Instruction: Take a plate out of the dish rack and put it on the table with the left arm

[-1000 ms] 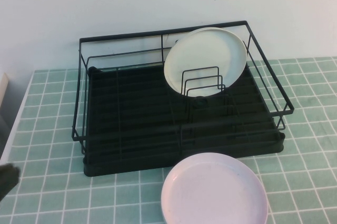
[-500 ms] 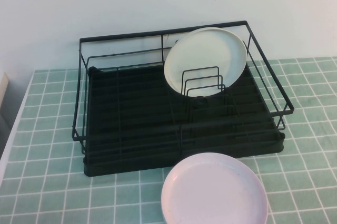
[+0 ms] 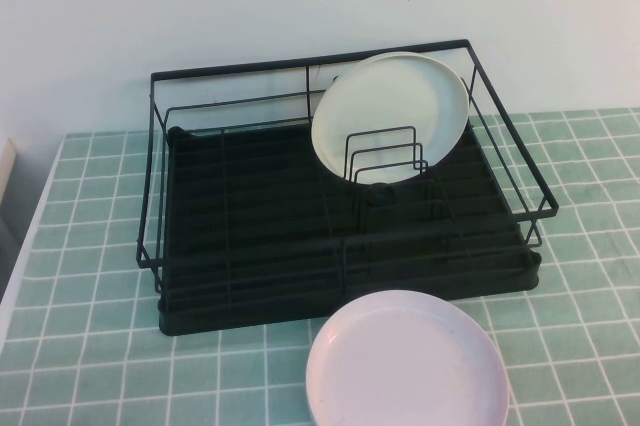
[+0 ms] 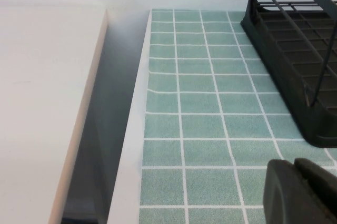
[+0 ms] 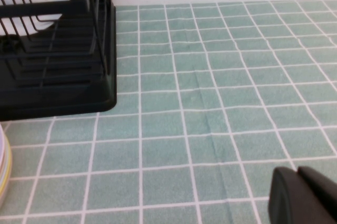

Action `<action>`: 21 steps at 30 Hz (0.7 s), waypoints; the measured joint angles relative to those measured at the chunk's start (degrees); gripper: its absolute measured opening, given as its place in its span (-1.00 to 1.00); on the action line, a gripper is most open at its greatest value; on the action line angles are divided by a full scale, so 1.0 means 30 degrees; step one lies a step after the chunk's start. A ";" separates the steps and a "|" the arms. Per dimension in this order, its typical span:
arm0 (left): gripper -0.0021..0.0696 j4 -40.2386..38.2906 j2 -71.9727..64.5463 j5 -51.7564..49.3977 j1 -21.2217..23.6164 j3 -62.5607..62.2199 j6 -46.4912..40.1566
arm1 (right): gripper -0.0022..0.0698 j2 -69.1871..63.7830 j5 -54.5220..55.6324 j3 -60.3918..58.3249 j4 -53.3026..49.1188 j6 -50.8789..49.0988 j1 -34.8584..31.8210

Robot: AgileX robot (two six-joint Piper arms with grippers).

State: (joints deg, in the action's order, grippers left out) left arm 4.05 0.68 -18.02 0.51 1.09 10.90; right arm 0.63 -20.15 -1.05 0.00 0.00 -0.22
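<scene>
Matte pale pink plastic plate (image 3: 407, 361) on a surface (image 3: 90, 346) of smooth green tiles; thin black metal wire rack (image 3: 340, 196) with a ribbed plastic tray base.

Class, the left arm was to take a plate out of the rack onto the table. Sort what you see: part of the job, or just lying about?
Job:
- pink plate, flat on the table
- dish rack
- left hand, shut, empty, low beside the rack

Lying about:
- cream plate upright in the rack
- right hand, over bare tiles
</scene>
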 joint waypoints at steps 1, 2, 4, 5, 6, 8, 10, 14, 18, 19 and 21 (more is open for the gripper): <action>-0.94 0.0000 0.0000 -0.0026 0.0000 0.0000 -0.0092 | -0.95 0.0000 0.0000 0.0000 0.0000 0.0000 0.0000; -0.95 0.0000 0.0000 -0.0026 0.0000 0.0000 -0.0184 | -0.95 0.0000 0.0000 0.0000 0.0000 0.0000 0.0000; -0.95 0.0000 0.0000 -0.0026 0.0000 0.0000 -0.0287 | -0.95 0.0000 0.0000 0.0000 0.0000 0.0000 0.0000; -0.95 0.0000 0.0000 -0.0026 0.0000 0.0000 -0.0323 | -0.95 0.0000 0.0000 0.0000 0.0000 0.0000 0.0000; -0.95 0.0000 0.0000 -0.0026 0.0000 0.0000 -0.0323 | -0.95 0.0000 0.0000 0.0000 0.0000 0.0000 0.0000; -0.95 0.0000 0.0000 -0.0026 0.0000 0.0000 -0.0338 | -0.95 0.0000 0.0000 0.0000 0.0000 0.0000 0.0000; -0.95 0.0000 0.0000 -0.0043 0.0000 0.0000 -0.0368 | -0.95 0.0000 0.0000 0.0000 0.0000 0.0000 0.0000; -0.95 0.0000 0.0000 -0.0043 0.0000 0.0000 -0.0368 | -0.95 0.0000 0.0000 0.0000 0.0000 0.0000 0.0000; -0.95 -0.0036 0.0000 -0.0043 0.0000 0.0000 -0.0368 | -0.95 0.0000 0.0000 0.0000 0.0000 0.0000 0.0000; -0.95 -0.0036 0.0000 -0.0043 0.0000 0.0000 -0.0368 | -0.95 0.0000 0.0000 0.0000 0.0000 0.0000 0.0000; -0.95 -0.0036 0.0000 -0.0043 0.0000 0.0000 -0.0368 | -0.95 0.0000 0.0000 0.0000 0.0000 0.0000 0.0000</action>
State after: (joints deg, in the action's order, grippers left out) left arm 3.94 0.68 -18.14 0.51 1.09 9.80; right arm 0.63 -20.15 -1.05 0.00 0.00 -0.22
